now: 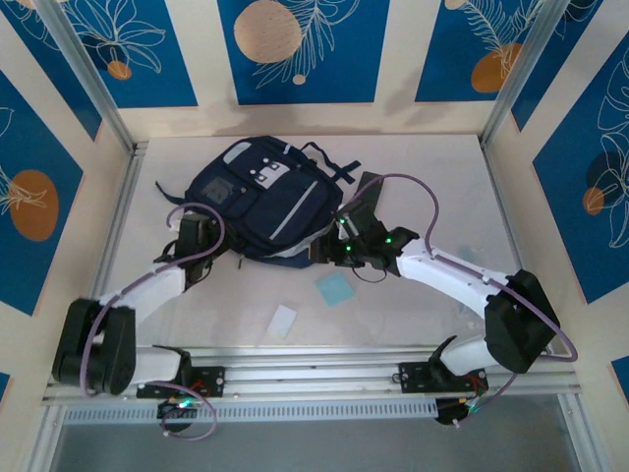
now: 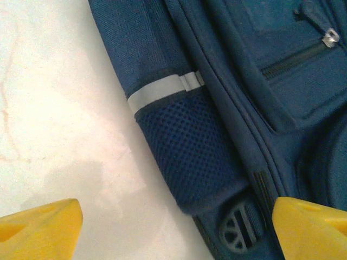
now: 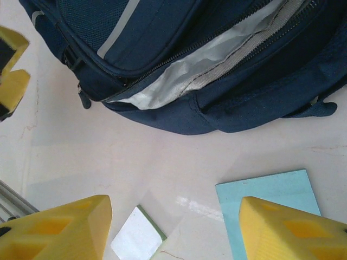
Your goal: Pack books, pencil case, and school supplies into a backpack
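Counting one backpack (image 1: 265,197), one pad (image 1: 335,288), one white piece (image 1: 283,321); left hand (image 2: 176,222), right hand (image 3: 173,216) spread.

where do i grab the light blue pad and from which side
Probably best to pinch the light-blue pad across two opposite edges, from straight above: it lies flat and thin on the table, edges clear of the backpack and the white piece.

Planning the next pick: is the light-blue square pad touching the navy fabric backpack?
Apart. The right wrist view shows bare white table between the pad and the backpack.
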Tool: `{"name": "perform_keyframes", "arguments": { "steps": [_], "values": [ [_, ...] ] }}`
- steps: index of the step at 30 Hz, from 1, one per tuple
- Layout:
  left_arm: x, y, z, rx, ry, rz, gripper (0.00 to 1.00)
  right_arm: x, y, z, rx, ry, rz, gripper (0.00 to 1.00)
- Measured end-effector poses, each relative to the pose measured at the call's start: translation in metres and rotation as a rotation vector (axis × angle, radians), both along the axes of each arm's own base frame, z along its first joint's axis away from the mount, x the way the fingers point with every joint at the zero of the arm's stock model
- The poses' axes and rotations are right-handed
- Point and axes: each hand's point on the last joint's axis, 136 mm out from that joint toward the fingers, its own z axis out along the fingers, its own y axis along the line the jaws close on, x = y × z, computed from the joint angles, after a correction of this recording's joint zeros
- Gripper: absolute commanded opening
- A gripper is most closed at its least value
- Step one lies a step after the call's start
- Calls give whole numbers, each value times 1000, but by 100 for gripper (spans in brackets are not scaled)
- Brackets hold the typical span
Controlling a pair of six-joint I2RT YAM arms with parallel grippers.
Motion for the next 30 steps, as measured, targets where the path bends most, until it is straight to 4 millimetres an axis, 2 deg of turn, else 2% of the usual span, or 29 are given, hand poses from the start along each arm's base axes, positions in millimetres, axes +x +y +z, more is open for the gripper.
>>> {"name": "perform_keyframes", "arguments": {
  "steps": [3, 8, 12, 13, 17, 21, 26, 30],
  "values": [
    [19, -5, -14, -36, 7, 15, 78, -4, 6, 2, -2, -9, 16, 63],
    [43, -19, -35, -126, -1, 17, 53, -20, 28, 0, -1, -28, 83, 62],
    [60, -29, -33, -195, -57, 16, 9, -35, 61, -7, 2, -58, 165, 62],
    [61, -31, -33, -211, -61, 13, 1, -37, 70, -10, -1, -63, 182, 62],
    [63, -39, -27, -262, -76, -2, 0, -36, 107, -19, -10, -88, 220, 62],
    [54, -45, -3, -309, -118, -7, 0, -22, 138, -24, -3, -127, 214, 62],
    [36, -58, 35, -350, -178, -39, 0, 2, 152, -30, -1, -147, 134, 63],
    [27, -61, 45, -369, -183, -43, 0, 19, 157, -40, -26, -165, 64, 64]
  ]
}}
